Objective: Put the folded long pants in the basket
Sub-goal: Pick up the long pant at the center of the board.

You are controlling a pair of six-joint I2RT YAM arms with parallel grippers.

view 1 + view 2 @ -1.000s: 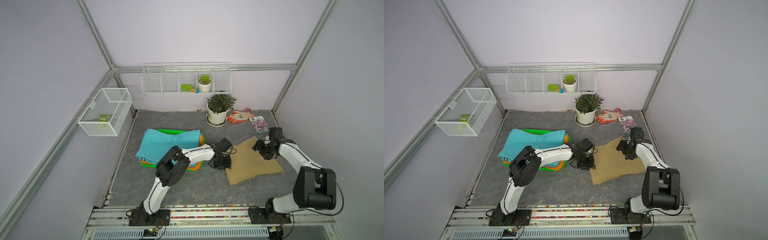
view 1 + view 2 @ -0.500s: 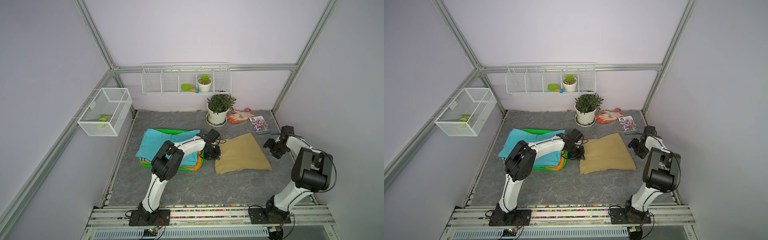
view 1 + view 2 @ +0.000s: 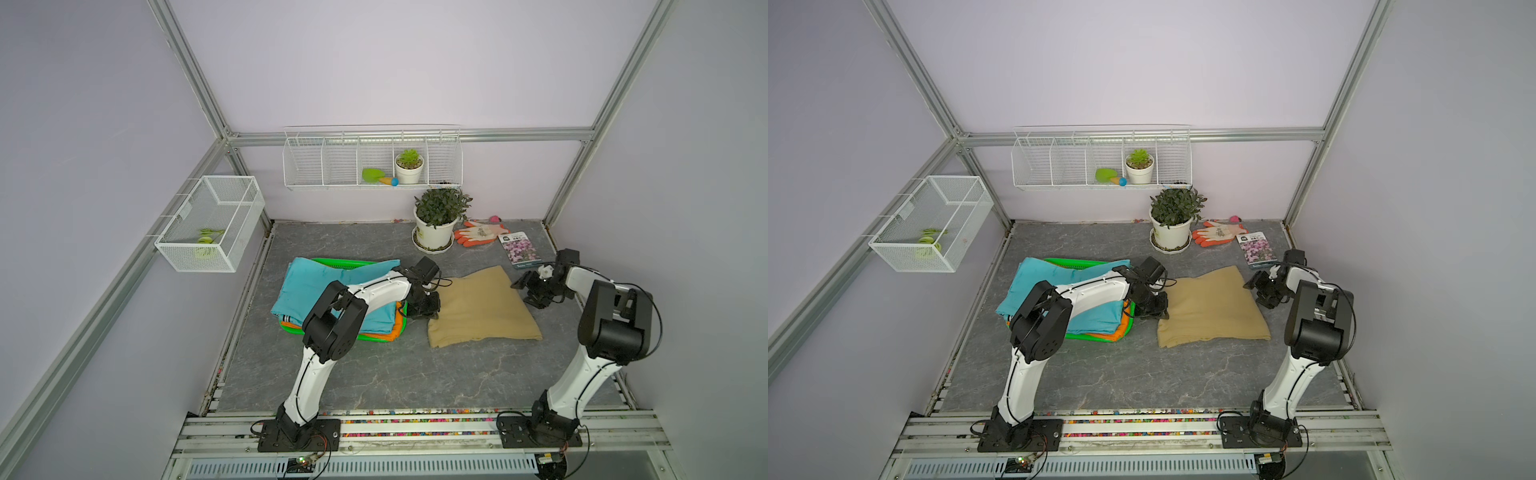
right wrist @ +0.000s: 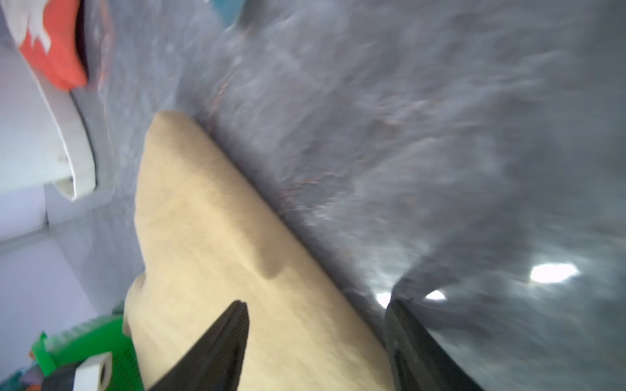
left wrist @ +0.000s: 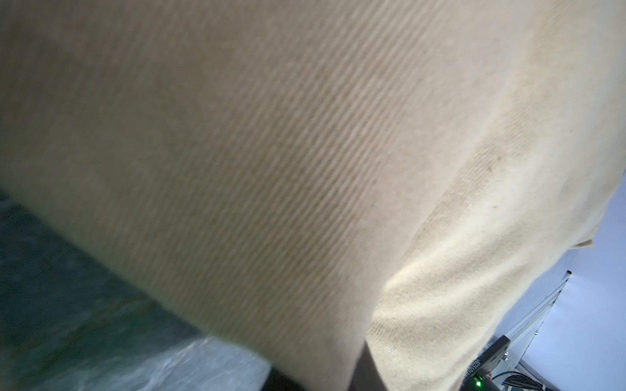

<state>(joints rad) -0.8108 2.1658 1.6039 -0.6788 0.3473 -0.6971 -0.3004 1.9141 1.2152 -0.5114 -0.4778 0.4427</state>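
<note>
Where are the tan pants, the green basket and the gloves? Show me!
tan pants [image 3: 484,307]: in a top view, the middle of the cloth.
basket [image 3: 337,262]: in a top view, its far green rim.
gloves [image 3: 480,233]: in a top view, the white middle part.

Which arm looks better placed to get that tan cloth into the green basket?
Left. The left pincer sits at the edge of the tan pants nearest the basket, apparently gripping it; the right pincer stands open at the far edge.

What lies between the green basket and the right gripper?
The tan folded pants, the left gripper at their edge; both top views show this.
</note>
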